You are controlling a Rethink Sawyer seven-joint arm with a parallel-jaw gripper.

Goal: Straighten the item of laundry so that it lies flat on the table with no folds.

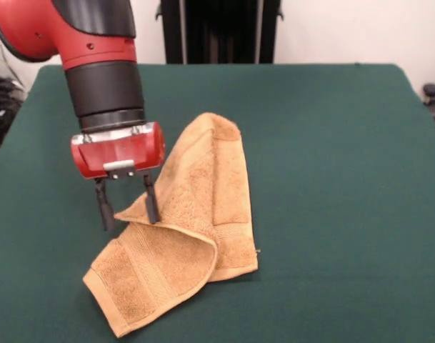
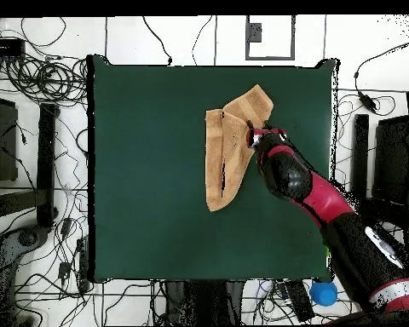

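We see the hand (image 1: pixel 126 207), fingers spread, straddling a raised corner of the orange-tan towel (image 1: pixel 203 207) without pinching it; the towel lies folded over itself mid-worktop (image 1: pixel 331 143), its long axis running away from the hand, so we judge the pull goes outward.

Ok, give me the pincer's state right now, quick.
Pincer: open, its two fingers apart and holding nothing; one fingertip sits at a raised fold of the towel, the other over the table.

Towel (image 1: pixel 196 214) rough matt terry cloth; table (image 1: pixel 331 179) matt felt-like cloth; end effector (image 1: pixel 126 207) housing glossy plastic
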